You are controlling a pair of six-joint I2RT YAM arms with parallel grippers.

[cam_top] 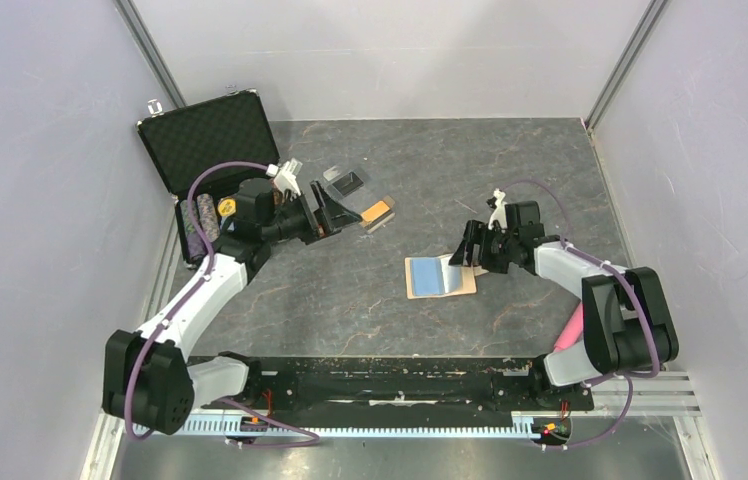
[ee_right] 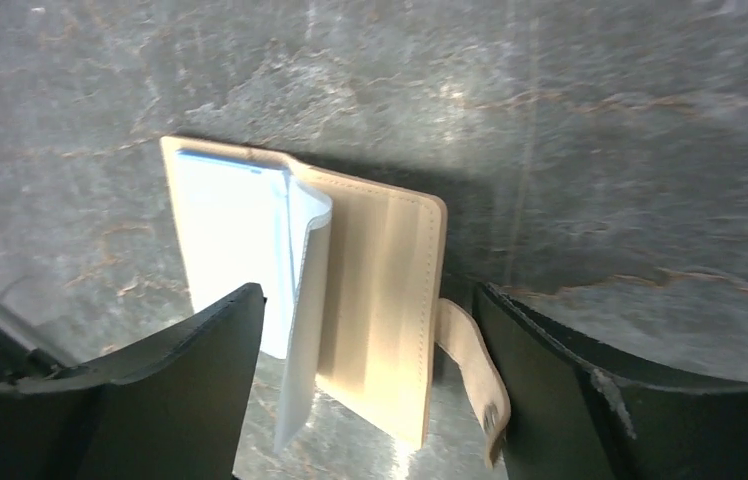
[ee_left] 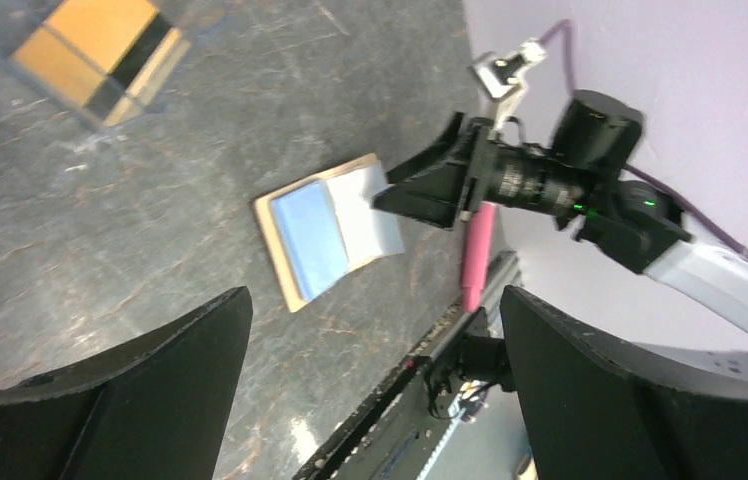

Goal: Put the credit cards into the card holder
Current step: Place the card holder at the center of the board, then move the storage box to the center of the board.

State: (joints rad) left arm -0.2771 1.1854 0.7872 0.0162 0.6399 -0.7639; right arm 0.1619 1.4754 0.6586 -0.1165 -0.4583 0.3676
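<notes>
While the card holder lies open on the table, both arms' jaws stand spread.
At far left a black foam-lined case stands open. The left gripper hangs with its jaws wide and nothing between them, just beside the gold-orange card. The black card lies just behind that, and both look sleeved in clear plastic. Right of centre is the tan holder, blue lining up. The right gripper hangs at its right edge, jaws apart, above the snap tab.
</notes>
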